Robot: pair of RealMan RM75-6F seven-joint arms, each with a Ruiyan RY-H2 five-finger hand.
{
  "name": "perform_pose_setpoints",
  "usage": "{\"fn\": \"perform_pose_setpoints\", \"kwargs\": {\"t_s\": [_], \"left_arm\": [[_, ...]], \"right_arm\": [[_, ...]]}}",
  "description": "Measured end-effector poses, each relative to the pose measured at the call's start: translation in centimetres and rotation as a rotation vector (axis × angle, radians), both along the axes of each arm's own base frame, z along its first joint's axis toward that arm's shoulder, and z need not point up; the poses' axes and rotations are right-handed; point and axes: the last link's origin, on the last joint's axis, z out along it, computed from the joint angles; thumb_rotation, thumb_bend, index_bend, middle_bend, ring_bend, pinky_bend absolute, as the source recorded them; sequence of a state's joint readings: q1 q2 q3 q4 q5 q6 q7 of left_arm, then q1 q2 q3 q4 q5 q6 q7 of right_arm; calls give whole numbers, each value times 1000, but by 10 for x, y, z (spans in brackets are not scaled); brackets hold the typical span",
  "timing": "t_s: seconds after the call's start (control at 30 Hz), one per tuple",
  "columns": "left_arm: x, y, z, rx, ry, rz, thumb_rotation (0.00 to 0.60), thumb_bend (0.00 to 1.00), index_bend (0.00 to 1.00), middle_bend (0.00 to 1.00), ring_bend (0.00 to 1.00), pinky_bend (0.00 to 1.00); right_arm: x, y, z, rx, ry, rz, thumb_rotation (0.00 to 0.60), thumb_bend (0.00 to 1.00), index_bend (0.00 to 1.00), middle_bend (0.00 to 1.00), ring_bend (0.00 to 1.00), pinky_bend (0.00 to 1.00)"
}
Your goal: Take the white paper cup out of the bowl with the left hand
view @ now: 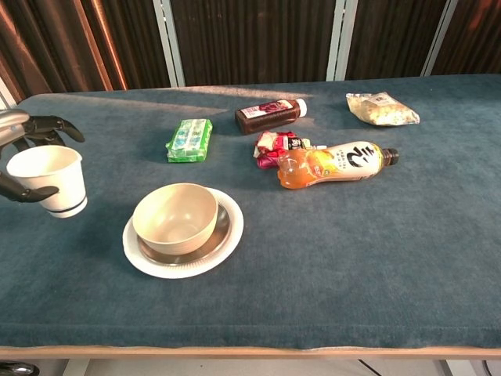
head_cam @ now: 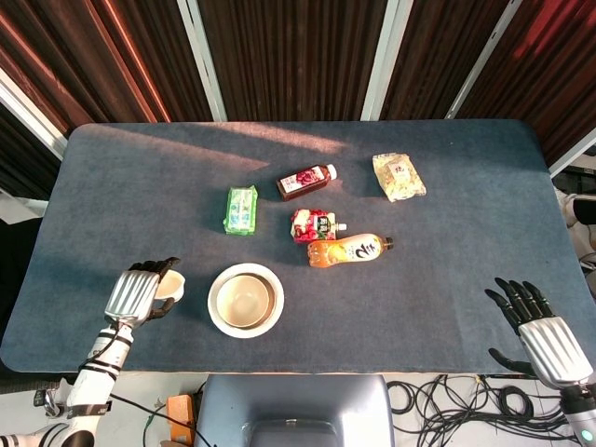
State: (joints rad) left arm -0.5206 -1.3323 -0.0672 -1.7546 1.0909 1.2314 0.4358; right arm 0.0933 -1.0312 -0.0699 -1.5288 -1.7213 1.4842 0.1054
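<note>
Chest view shows the left hand (view: 22, 160) clasping the white paper cup (view: 48, 180), out of the beige round bowl (view: 174, 217) and beside it. Lower it upright onto the blue worktop (view: 352, 235), well apart from the bowl, before loosening.

The left hand (head_cam: 140, 294) was at the near left of the table (head_cam: 121, 214), fingers (view: 48, 124) curled around the cup (view: 51, 179), holding it upright, forearm running back off the near edge. The right hand (head_cam: 540, 331) hung past the near right corner, fingers spread, holding nothing.
</note>
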Motion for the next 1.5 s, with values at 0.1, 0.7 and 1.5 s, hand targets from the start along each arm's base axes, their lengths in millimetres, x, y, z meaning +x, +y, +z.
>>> {"fn": "perform_pose_setpoints", "kwargs": {"t_s": [0.1, 0.7, 1.5], "left_arm": [[-17, 2, 0, 6, 22, 38, 600, 322, 255, 367, 313, 372], [-48, 0, -13, 15, 55, 74, 600, 322, 0, 13, 16, 253], [-77, -118, 93, 305, 112, -16, 600, 303, 0, 0, 0, 205]], "right_arm": [[0, 0, -1, 2, 3, 0, 600, 112, 124, 7, 0, 40], [0, 0, -1, -2, 4, -2, 600, 111, 125, 7, 0, 41], [-1, 3, 8, -81, -29, -13, 600, 111, 109, 7, 0, 41]]}}
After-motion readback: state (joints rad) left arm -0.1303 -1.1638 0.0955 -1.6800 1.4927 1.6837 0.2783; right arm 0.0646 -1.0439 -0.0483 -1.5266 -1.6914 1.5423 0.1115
